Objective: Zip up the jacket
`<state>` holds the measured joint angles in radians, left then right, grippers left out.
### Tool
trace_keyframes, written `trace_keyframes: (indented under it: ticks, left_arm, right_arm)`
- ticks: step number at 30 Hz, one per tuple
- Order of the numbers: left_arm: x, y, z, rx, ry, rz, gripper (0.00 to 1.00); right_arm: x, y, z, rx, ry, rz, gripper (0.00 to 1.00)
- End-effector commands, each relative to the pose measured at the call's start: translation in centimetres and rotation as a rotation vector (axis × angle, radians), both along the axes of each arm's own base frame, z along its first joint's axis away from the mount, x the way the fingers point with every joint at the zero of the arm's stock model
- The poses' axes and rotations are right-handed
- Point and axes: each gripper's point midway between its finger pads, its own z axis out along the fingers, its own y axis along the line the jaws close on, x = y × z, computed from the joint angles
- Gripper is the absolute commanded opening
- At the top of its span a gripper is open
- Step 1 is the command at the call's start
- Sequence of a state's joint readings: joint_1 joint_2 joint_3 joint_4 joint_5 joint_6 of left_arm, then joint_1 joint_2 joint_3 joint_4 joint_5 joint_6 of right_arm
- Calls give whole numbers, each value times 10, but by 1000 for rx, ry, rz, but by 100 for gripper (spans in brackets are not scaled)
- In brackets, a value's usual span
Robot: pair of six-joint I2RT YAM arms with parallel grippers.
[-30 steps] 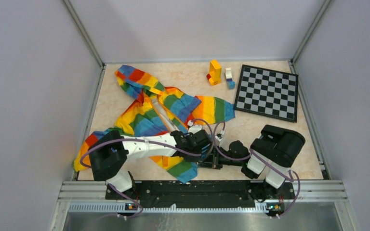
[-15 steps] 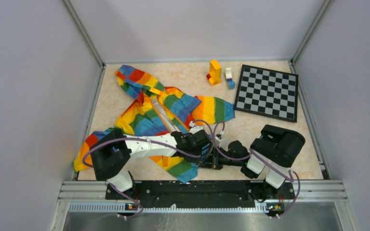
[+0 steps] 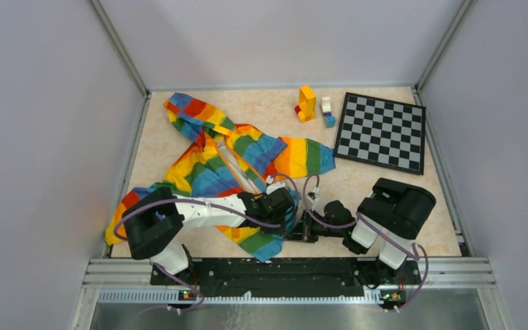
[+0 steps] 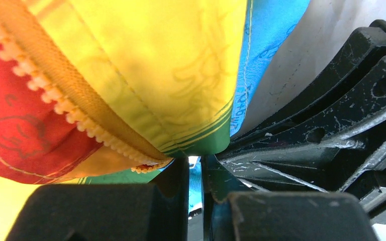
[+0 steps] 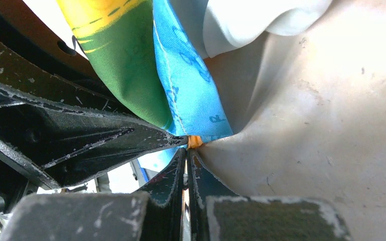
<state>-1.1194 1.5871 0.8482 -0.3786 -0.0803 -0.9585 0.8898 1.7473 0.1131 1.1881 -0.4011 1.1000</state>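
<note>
1. Now my right gripper (image 5: 187, 150) is clenched on the hem of the rainbow-striped hooded fabric jacket (image 3: 210, 172).
2. My left gripper (image 4: 195, 168) is near-closed at its orange zipper (image 4: 70, 108); I cannot tell if it grasps.
3. Zipper runs toward eleven o'clock; left nearer.

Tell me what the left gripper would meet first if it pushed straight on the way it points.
The jacket: its hem corner, where the zipper teeth end, sits right at the left gripper's tips. The right gripper lies just beside, probably slightly off that line.
</note>
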Motion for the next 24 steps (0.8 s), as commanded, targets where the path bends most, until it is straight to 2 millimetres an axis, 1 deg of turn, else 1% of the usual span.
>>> trace_keyframes:
  ticks: [1, 8, 9, 17, 21, 24]
  left_arm:
    - [-12, 30, -28, 75, 50, 20, 7]
    - [-17, 39, -37, 67, 63, 32, 0]
    - [-18, 40, -37, 62, 63, 35, 0]
    - [-20, 45, -35, 50, 67, 56, 0]
    - [-17, 42, -32, 34, 54, 61, 0]
    - [-17, 32, -29, -13, 60, 44, 0]
  right_arm:
    - [10, 13, 22, 64, -84, 2, 0]
    - [13, 6, 22, 38, -76, -43, 0]
    - [13, 3, 20, 19, -71, -50, 0]
    - [15, -10, 19, -52, -84, -90, 0]
    - [14, -13, 24, -65, -99, -82, 0]
    - [8, -13, 27, -66, -85, -54, 0]
